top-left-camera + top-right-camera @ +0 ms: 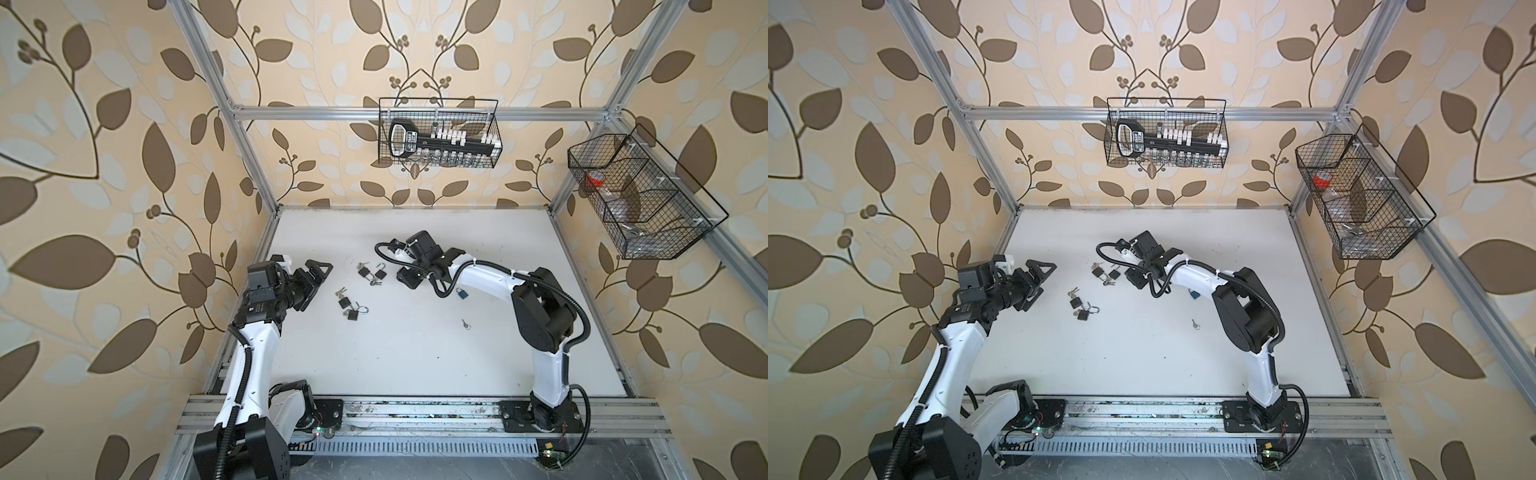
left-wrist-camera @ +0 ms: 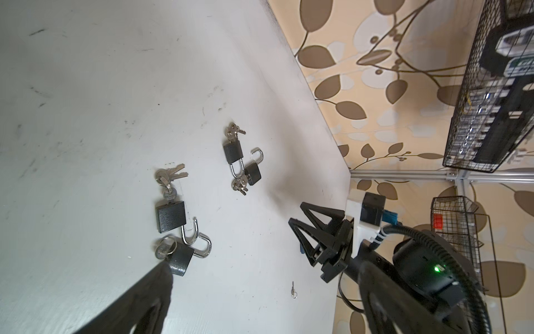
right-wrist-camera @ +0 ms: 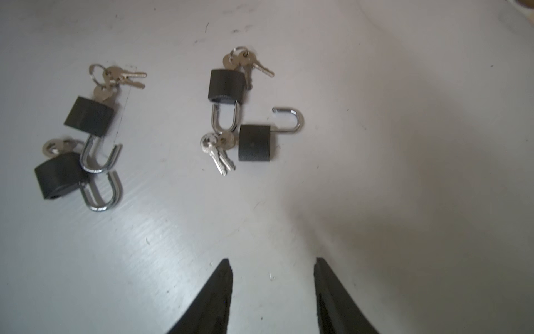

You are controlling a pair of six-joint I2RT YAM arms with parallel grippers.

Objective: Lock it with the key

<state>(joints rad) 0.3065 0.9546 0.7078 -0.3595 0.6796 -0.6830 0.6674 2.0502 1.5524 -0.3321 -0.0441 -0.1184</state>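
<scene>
Right gripper [image 3: 273, 277] is aimed at the scuffed white table [image 3: 404, 173], its black tapered fingers spread, nothing between them. Left gripper [image 1: 316, 286], with triangular open-frame fingers, is spread wide near the left edge. Boxy black locks with grainy bodies and polished U-shaped shackles are laid mid-table as a pair nearer the left edge [image 3: 88, 115] and a pair nearer the far edge [image 3: 226, 86]. In the latter, one padlock [image 3: 255, 143] is seen with its shackle swung open, a ring of small toothed keys [image 3: 218, 151] just beside it. A lone key [image 1: 464, 323] is seen toward the right edge.
</scene>
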